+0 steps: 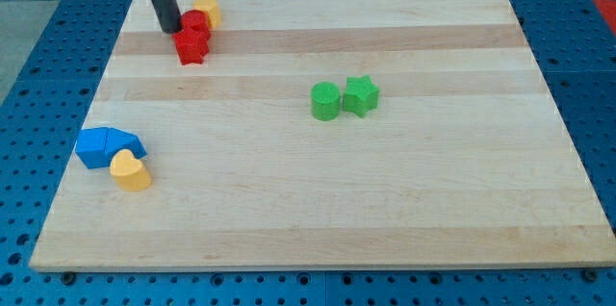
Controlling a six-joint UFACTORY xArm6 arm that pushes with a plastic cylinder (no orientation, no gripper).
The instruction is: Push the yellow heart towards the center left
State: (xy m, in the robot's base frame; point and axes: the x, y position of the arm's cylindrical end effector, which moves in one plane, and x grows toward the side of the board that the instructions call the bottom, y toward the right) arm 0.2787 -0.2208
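My tip (pixel 171 29) sits at the top left of the pale wooden desk (pixel 385 210), touching or just beside the red plastic blocks, well away from the job; there is no hand on this rod, so nothing opens or closes. The yellow plastic heart (pixel 130 170) lies near the view's left edge, low, touching the blue plastic blocks above it. To do this well, I judge the tip should travel round to the heart's lower side and push up the view, keeping clear of the blue pair so they do not ride along. Counted: two red blocks (pixel 192 40), shapes unclear, one yellow block (pixel 208 10) behind them, two blue blocks (pixel 108 145), one green cylinder (pixel 325 101), one green star (pixel 361 95), one yellow heart.
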